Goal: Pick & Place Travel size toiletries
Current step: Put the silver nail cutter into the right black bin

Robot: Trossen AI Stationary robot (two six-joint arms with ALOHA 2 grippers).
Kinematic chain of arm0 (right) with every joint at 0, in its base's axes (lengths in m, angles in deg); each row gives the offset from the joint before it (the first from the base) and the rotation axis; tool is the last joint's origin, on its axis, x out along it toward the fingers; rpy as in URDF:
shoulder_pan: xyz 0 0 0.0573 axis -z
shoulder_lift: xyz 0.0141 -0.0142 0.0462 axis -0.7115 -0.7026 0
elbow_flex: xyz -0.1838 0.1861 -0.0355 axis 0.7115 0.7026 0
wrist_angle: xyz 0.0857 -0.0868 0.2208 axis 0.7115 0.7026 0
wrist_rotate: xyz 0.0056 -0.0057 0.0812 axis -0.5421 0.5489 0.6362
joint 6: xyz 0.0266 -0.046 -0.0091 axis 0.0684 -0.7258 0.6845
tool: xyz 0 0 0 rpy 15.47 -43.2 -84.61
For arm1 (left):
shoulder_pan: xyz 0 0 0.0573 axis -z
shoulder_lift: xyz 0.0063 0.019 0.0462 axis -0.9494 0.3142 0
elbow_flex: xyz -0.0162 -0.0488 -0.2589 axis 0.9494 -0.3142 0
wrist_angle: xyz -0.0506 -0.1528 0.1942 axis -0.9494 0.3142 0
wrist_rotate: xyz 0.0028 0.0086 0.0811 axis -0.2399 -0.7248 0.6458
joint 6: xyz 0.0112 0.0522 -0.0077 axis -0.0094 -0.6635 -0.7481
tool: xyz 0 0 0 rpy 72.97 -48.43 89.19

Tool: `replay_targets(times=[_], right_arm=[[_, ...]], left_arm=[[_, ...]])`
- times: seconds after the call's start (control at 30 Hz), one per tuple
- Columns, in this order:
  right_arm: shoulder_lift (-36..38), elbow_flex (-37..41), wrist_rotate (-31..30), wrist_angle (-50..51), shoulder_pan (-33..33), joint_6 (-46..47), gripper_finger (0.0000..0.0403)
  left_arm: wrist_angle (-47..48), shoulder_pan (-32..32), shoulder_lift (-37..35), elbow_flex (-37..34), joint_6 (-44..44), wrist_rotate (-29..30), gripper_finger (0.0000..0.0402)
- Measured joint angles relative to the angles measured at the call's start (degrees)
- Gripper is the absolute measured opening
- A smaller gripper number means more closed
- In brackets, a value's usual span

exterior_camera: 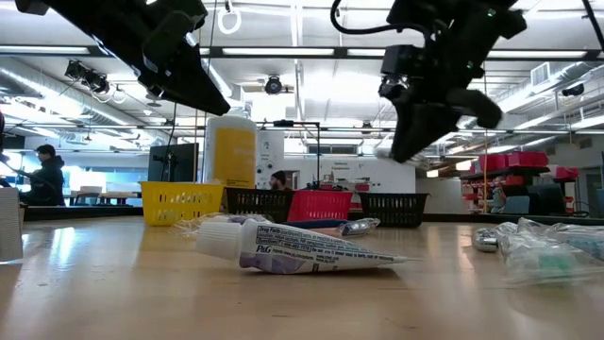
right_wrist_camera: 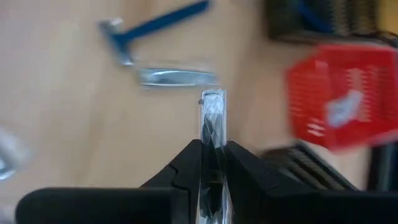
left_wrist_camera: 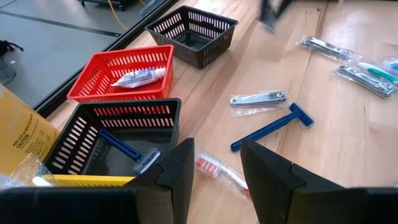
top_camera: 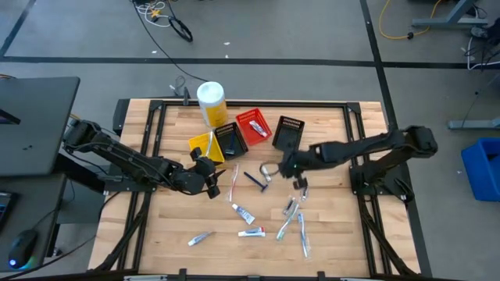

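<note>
Small toiletries lie scattered on the wooden table: white tubes (top_camera: 242,211) (top_camera: 251,232) (top_camera: 201,237), clear packets (top_camera: 292,208) (top_camera: 302,232), a blue razor (top_camera: 254,179) and a silvery packet (left_wrist_camera: 258,98). My right gripper (top_camera: 300,184) hangs above the table's middle, shut on a clear packet (right_wrist_camera: 212,118). My left gripper (left_wrist_camera: 214,168) is open and raised left of the middle (top_camera: 208,182), its fingers on either side of a red-and-white packet (left_wrist_camera: 219,172) that lies below on the table. The red basket (left_wrist_camera: 118,71) holds a tube (left_wrist_camera: 141,77), and the black basket (left_wrist_camera: 93,140) holds a blue razor (left_wrist_camera: 127,151). My right gripper pinches the narrow clear packet between its two fingers (right_wrist_camera: 186,165). The packet's free end (right_wrist_camera: 212,99) sticks out past the fingertips. It is lifted clear of the table, above the razor (right_wrist_camera: 155,25) and the silvery packet (right_wrist_camera: 177,76).
A row of small baskets stands at the table's far side: yellow (top_camera: 201,145), black (top_camera: 229,140), red (top_camera: 252,126), black (top_camera: 287,131). A large yellow canister with a white lid (top_camera: 211,101) stands behind them. People show in the room beyond (exterior_camera: 42,175).
</note>
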Motion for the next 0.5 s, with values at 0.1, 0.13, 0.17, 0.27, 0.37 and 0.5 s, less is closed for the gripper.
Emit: replay_targets(times=[0.1,0.13,0.17,0.27,0.37,0.5], right_arm=[[1.9,-0.01,-1.25,-0.54,5.34,0.6,0.0071],[2.22,-0.02,-1.05,-0.61,7.33,1.16,0.0071],[2.32,-0.02,-0.65,-0.65,9.51,2.12,0.0071],[1.64,-0.02,2.73,-0.68,16.0,5.64,0.0071],[-0.4,-0.04,7.0,-0.78,21.93,9.7,0.0071],[-3.67,-0.04,11.9,-4.5,26.78,9.91,0.0071]], left_arm=[[-0.02,0.0,0.0,0.0,0.07,-0.01,0.0142],[0.0,-0.01,0.0,0.0,0.09,0.01,0.0142],[0.0,-0.01,0.0,0.0,0.09,0.01,0.0142],[0.0,0.01,0.0,0.0,0.15,0.01,0.0142],[-0.16,0.0,0.0,0.0,0.15,0.01,0.0142],[-0.32,-0.01,0.0,0.0,0.15,0.01,0.0142]])
